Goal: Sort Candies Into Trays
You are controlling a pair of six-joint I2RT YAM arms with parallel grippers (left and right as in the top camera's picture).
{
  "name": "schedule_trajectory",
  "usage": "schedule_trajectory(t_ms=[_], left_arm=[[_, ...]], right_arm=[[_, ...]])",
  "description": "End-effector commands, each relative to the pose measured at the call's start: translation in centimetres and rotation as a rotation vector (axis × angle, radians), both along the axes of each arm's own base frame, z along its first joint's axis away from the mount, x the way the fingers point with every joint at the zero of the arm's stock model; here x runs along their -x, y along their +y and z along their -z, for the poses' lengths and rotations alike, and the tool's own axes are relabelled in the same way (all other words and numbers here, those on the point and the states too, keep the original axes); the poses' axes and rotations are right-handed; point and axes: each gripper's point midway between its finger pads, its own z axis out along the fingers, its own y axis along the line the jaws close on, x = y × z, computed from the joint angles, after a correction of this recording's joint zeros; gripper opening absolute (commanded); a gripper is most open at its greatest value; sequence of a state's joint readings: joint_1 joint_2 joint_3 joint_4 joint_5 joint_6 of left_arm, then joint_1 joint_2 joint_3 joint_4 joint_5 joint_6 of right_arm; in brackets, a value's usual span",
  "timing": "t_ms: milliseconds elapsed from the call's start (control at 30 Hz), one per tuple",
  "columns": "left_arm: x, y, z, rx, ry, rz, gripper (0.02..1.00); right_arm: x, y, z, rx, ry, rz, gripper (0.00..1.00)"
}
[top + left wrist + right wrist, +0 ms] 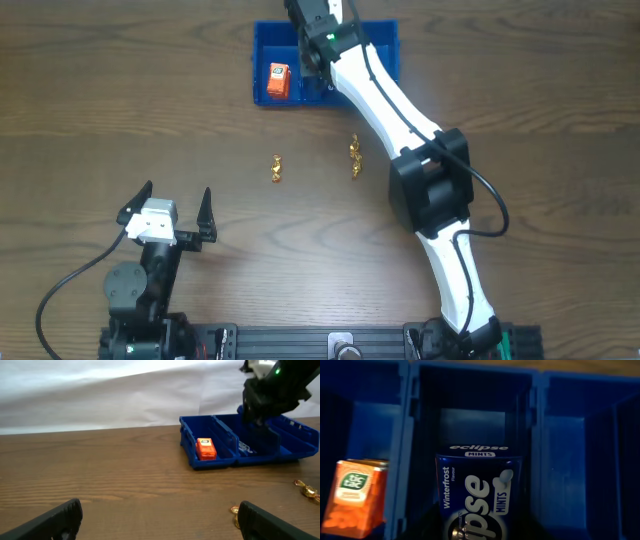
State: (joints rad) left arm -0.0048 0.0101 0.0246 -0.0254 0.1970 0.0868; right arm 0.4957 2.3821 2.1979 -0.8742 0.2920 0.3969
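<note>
Soft, even light falls on the worktop [100, 100] from above; we find only faint shadow hugging the right arm [400, 110]. From the left wrist, a pale backdrop [100, 390] glows bright at 12 o'clock. From the right wrist, the blue tray [570, 435] lies dim and deep-shadowed.

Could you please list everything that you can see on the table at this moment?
tray: one, blue, with compartments, at the table's far edge
candy box: one, orange, in the tray's left compartment
mint tin: one, dark blue, in the compartment next to the orange box's
wrapped candies: about three, gold, loose on the table in front of the tray, one to the left and the rest close together to the right
table: one, brown wood grain
left gripper: one, black fingers, open, high over the table's near left
right gripper: one, black, on a white arm, over the tray at the mint tin
</note>
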Motion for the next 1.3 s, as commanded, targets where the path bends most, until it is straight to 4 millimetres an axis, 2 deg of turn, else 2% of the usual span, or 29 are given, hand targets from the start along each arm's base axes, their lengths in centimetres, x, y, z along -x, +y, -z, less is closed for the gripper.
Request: schedule_trajectory(t_ms=[33, 133, 167, 200, 233, 300, 333, 633, 733, 833, 933, 1000, 1033, 1167, 1300], left_arm=[[0.1, -0.2, 1.6, -0.012, 0.045, 0.012, 0.998], [0.1, -0.2, 1.6, -0.012, 0.045, 0.012, 0.998], [0.1, -0.2, 1.6, -0.012, 0.045, 0.012, 0.998], [0.1, -0.2, 1.6, -0.012, 0.045, 0.013, 0.998], [0.1, -0.2, 1.6, -0.012, 0.045, 0.013, 0.998], [0.1, -0.2, 1.6, -0.012, 0.045, 0.012, 0.998], [0.1, -0.2, 1.6, -0.012, 0.045, 0.012, 0.998], [0.1, -0.2, 1.6, -0.012, 0.045, 0.012, 0.998], [0.1, -0.2, 1.6, -0.012, 0.045, 0.012, 0.998], [0.1, -0.2, 1.6, -0.012, 0.045, 0.012, 0.998], [0.1, -0.2, 1.6, -0.012, 0.045, 0.012, 0.998], [0.1, -0.2, 1.6, -0.012, 0.045, 0.013, 0.996], [0.1, -0.2, 1.6, -0.012, 0.045, 0.012, 0.998], [0.1, -0.2, 1.6, -0.012, 0.045, 0.012, 0.998], [0.1, -0.2, 1.6, -0.012, 0.045, 0.012, 0.998]], right_arm=[[-0.5, -0.7, -0.5, 0.017, -0.021, 0.009, 0.036], [-0.6, -0.7, -0.6, 0.015, -0.024, 0.009, 0.038], [-0.6, -0.7, -0.6, 0.015, -0.025, 0.009, 0.064], [-0.6, -0.7, -0.6, 0.014, -0.025, 0.009, 0.145], [-0.7, -0.6, -0.6, 0.013, -0.027, 0.009, 0.305], [-0.7, -0.6, -0.7, 0.012, -0.030, 0.009, 0.906], [-0.8, -0.6, -0.7, 0.010, -0.034, 0.009, 0.998], [-1.0, -0.3, -1.1, -0.007, -0.044, 0.003, 0.998], [-0.7, 0.0, -2.7, -0.032, -0.056, -0.007, 0.998], [0.4, 0.3, -5.1, -0.048, -0.065, -0.024, 0.998], [3.3, 1.0, -6.5, -0.038, -0.011, -0.052, 0.998], [5.6, 2.2, -6.5, -0.050, 0.052, -0.099, 0.996], [7.4, 3.2, -6.1, -0.067, 0.114, -0.124, 0.998], [13.0, 5.2, -4.1, -0.050, 0.283, -0.124, 0.998], [17.6, 7.4, -2.1, -0.001, 0.380, -0.172, 0.998]])
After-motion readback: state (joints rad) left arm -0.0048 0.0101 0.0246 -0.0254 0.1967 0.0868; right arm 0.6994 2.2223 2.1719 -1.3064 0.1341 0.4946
